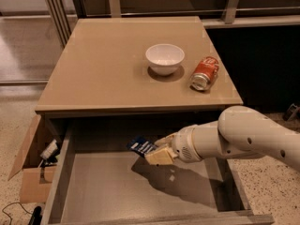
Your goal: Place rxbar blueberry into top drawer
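The rxbar blueberry (141,146), a small dark navy wrapper with white lettering, is held in my gripper (154,151). The gripper's tan fingers (159,156) are shut on the bar's right end. Bar and gripper hang inside the open top drawer (108,186), just above its grey flat bottom, near the back middle. My white arm (243,139) reaches in from the right, over the drawer's right wall.
The tan table (103,64) above the drawer carries a white bowl (164,58) and an orange-red soda can (205,72) lying on its side. A cardboard box (30,168) stands on the floor to the left of the drawer.
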